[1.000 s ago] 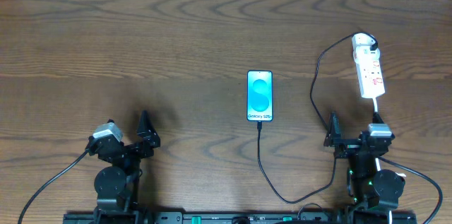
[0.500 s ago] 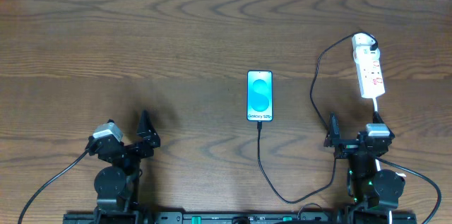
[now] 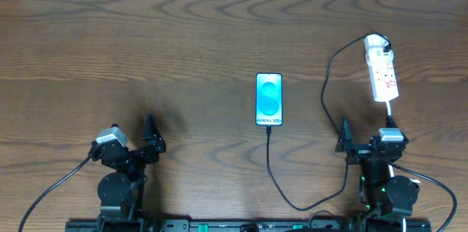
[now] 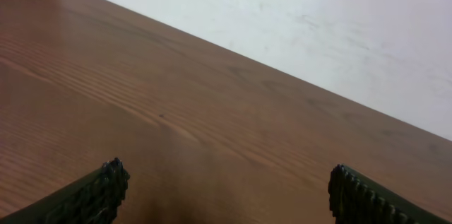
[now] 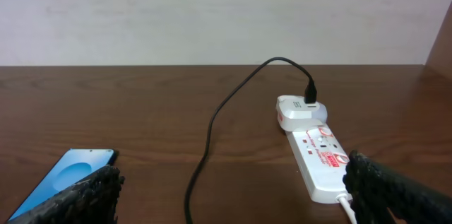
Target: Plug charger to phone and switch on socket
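Note:
The phone [image 3: 269,99] lies face up mid-table, its blue screen lit; the right wrist view catches it low at the left [image 5: 67,174]. The black charger [image 3: 270,166] cable meets the phone's near edge, loops right and climbs [image 5: 212,132] to a white adapter on the socket's far end. The socket [image 3: 382,71] lies at the right [image 5: 318,157]. My left gripper [image 3: 135,143] rests open at the near left over bare wood [image 4: 226,192]. Near the right front edge my right gripper [image 3: 365,135] is open and empty [image 5: 229,196], short of the socket.
A white cord [image 3: 391,111] runs from the socket's near end toward the right arm's base [image 5: 347,208]. A pale wall [image 5: 212,12] stands behind the table's far edge. The wooden table [image 3: 146,42] stretches left of the phone.

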Action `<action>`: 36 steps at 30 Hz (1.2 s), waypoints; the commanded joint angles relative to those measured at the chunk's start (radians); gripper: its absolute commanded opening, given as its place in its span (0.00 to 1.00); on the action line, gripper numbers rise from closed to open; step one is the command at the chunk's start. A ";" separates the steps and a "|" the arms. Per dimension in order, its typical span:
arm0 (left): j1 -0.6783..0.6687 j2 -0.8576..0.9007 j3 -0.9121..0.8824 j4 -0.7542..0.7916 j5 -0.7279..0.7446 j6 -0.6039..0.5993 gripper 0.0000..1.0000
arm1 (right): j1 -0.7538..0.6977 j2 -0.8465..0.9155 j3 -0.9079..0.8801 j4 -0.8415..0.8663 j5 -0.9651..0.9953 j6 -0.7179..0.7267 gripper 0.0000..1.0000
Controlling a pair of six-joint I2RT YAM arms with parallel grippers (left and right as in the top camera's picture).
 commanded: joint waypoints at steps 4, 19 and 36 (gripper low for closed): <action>0.005 -0.002 -0.006 0.001 0.009 -0.005 0.93 | 0.006 -0.010 -0.002 -0.003 -0.014 -0.019 0.99; 0.024 -0.004 -0.069 0.125 -0.017 0.031 0.93 | 0.006 -0.010 -0.002 -0.003 -0.014 -0.019 0.99; 0.065 -0.004 -0.069 0.058 0.093 0.277 0.93 | 0.006 -0.010 -0.002 -0.003 -0.014 -0.019 0.99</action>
